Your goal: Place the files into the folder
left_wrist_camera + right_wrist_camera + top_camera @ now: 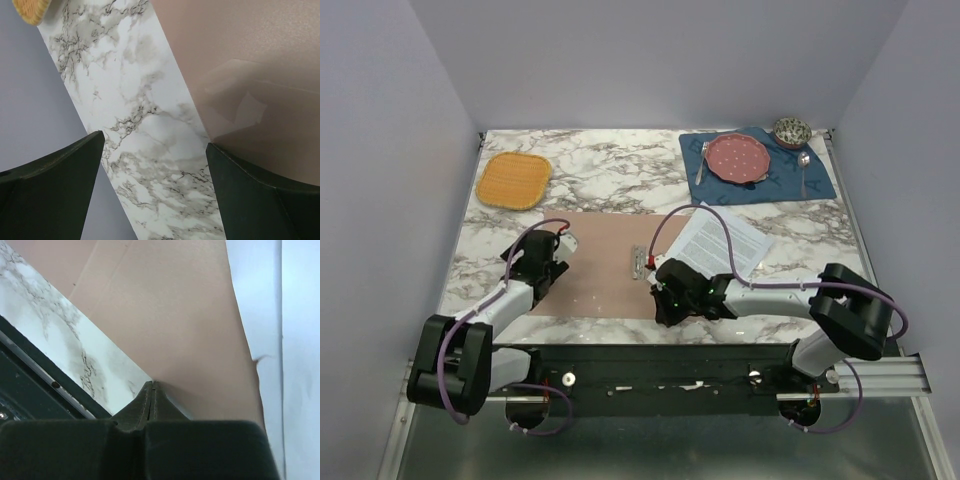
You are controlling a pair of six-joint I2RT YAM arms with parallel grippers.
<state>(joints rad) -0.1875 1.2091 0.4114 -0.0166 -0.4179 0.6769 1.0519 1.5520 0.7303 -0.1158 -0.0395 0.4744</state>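
Left claw point(155, 140) wide at folder's point(600, 270) nine o'clock, right claw point(152, 385) pinched shut: files point(725, 240) at two o'clock should slide in flat.

I am seeing a pinkish-brown folder point(600, 270) lying on a white surface point(620, 170) running with grey marble veins, white files point(752, 245) carrying dense black print, an orange woven mat point(514, 179), a blue placemat point(760, 190), and a reddish-pink plate point(738, 158) showing small white dots.
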